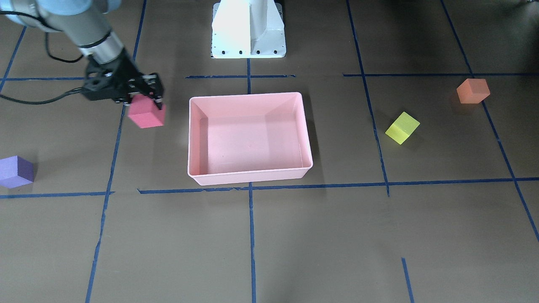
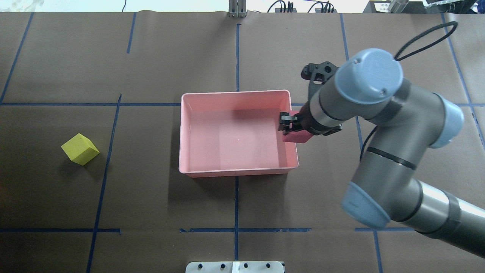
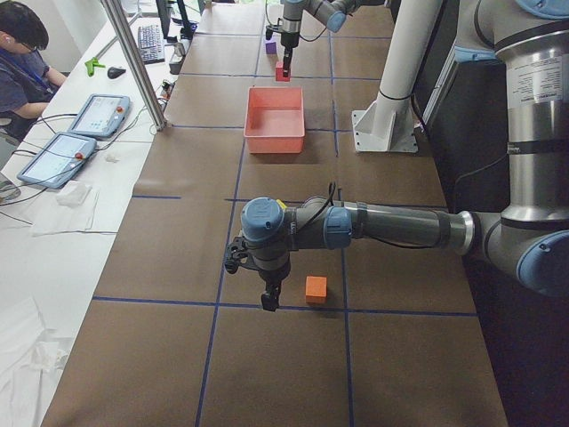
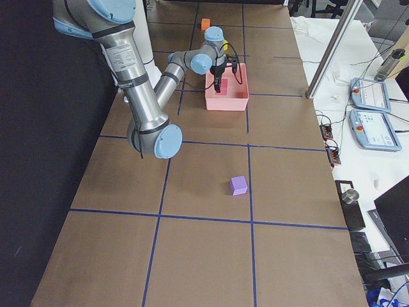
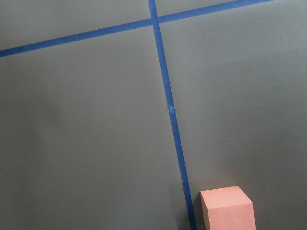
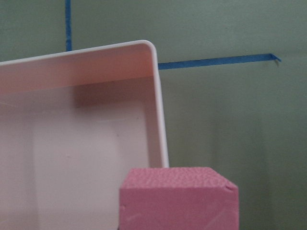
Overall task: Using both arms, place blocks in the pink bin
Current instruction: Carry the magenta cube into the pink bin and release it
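My right gripper (image 1: 145, 100) is shut on the red block (image 1: 147, 114) and holds it above the table, by the pink bin's (image 1: 248, 179) wall on my right side. In the overhead view the red block (image 2: 297, 137) overlaps the bin's rim (image 2: 235, 94). The right wrist view shows the block (image 6: 177, 199) over the bin's wall (image 6: 160, 120). The bin holds nothing. The yellow block (image 1: 402, 127), orange block (image 1: 473, 90) and purple block (image 1: 16, 171) lie on the table. My left gripper (image 3: 269, 298) hangs beside the orange block (image 3: 316, 287); I cannot tell whether it is open.
The white pedestal base (image 1: 248, 29) stands behind the bin. Blue tape lines (image 1: 252, 235) cross the brown table. A metal post (image 3: 133, 62), tablets (image 3: 98, 114) and a seated operator (image 3: 22, 53) are on the far side.
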Available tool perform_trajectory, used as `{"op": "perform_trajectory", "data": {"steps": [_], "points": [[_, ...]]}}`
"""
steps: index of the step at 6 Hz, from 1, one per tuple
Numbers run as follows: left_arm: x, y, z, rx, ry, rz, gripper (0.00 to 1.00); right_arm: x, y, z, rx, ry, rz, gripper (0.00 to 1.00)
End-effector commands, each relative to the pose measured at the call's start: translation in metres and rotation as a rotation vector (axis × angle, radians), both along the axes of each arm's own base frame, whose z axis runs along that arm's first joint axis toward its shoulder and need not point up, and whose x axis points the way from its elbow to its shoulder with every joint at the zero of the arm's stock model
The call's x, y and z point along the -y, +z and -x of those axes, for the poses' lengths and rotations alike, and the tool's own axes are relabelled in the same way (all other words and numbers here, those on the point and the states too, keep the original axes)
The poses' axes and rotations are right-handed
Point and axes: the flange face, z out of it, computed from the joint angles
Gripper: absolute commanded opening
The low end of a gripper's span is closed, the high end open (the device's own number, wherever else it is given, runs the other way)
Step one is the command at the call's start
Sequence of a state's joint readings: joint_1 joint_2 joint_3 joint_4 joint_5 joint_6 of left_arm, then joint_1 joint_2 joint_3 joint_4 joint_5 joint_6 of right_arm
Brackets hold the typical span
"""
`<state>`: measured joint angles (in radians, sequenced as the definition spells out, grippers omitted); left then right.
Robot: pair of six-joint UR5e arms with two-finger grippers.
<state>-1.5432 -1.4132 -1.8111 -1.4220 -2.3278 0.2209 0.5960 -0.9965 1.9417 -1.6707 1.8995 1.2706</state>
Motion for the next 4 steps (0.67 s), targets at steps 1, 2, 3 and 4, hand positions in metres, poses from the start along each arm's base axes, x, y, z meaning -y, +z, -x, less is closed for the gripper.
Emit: {"op": "perform_trajectory", "data": {"steps": [1,2,3,4], "points": [[0.001,-0.004,0.000,0.001,0.000,-0.009,1.00,-0.008,-0.031,0.054,-0.027,0.024,-0.004,0.92],[0.001,-0.010,-0.001,0.000,0.002,-0.021,1.00,-0.008,-0.031,0.053,-0.040,0.051,-0.033,1.00],[0.003,-0.010,-0.008,0.002,0.014,-0.017,1.00,-0.011,-0.033,0.050,-0.036,0.045,-0.034,1.00],[0.021,-0.027,-0.009,0.001,0.014,-0.106,1.00,-0.008,-0.031,0.047,-0.039,0.040,-0.039,1.00]]}}
